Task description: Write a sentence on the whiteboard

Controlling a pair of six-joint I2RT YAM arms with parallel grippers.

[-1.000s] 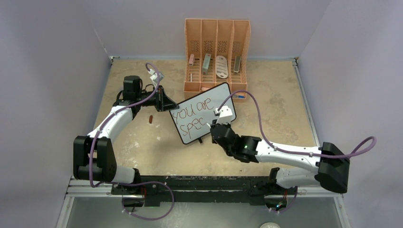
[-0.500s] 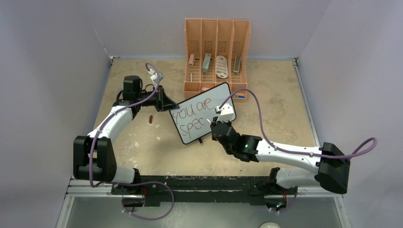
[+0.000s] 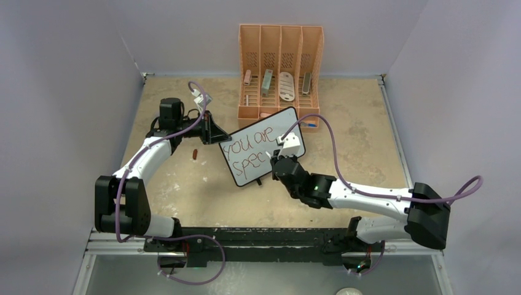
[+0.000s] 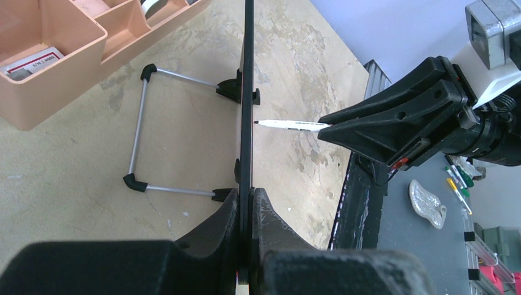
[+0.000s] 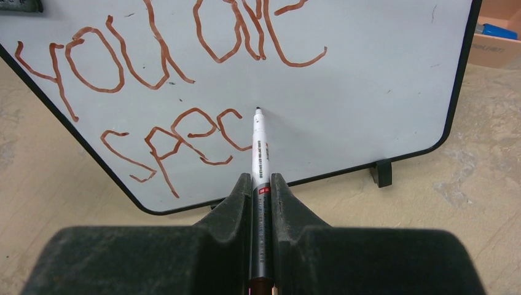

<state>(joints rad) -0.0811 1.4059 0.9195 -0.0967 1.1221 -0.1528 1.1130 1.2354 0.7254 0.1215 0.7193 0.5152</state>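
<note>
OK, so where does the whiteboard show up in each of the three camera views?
Top view: the whiteboard sits at centre, tilted.
Left wrist: edge-on, a thin black line rising from the left gripper.
Right wrist: fills the upper frame, writing facing the camera.
Shared landmark: the orange organizer, behind the board in every view.

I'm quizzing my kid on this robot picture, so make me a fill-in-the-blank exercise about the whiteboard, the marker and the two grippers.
1. The left gripper is shut on the ____ of the whiteboard.
2. The right gripper holds a marker whose tip sits just right of the letter ____.
3. The second line of the sentence reads ____ at this point.
4. Behind the board stands an ____ organizer.

Missing words: edge; c; spec; orange.
</note>
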